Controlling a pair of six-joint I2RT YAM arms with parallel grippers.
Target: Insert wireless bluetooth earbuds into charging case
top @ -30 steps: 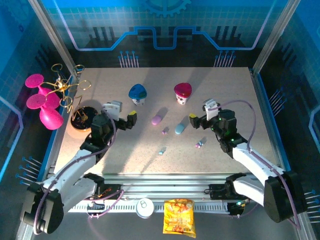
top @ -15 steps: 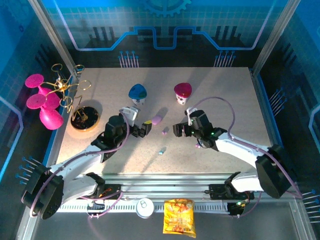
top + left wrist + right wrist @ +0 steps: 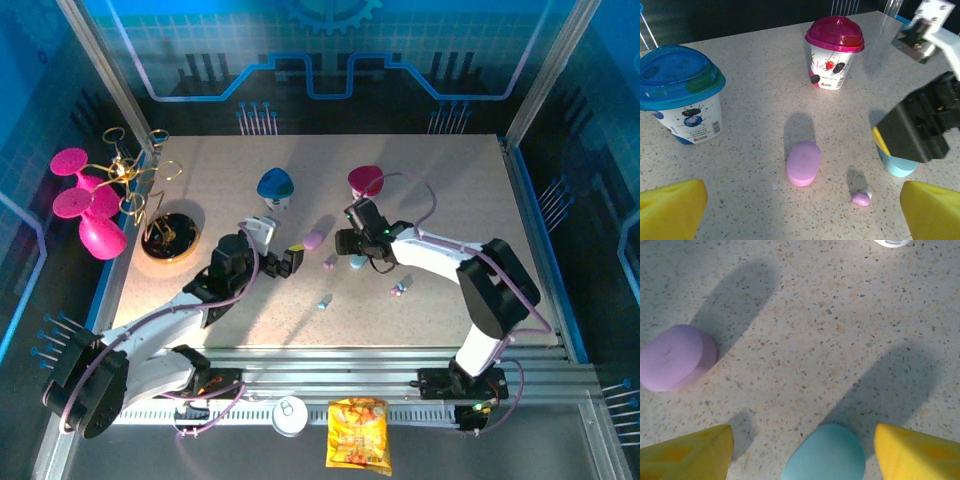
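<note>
Your right claw (image 3: 805, 452) hangs spread wide astride the light-blue case (image 3: 823, 454), probably to steady it for loading. Your left claw (image 3: 802, 215) is released too, facing the lilac case (image 3: 803, 162) and the pink earbud (image 3: 861, 198) lying just beside it on the bench (image 3: 755, 115).

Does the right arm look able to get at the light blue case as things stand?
Probably yes: the right gripper hangs open directly over the light blue case, a finger on either side, nothing between them; the lilac case lies clear to one side.
</note>
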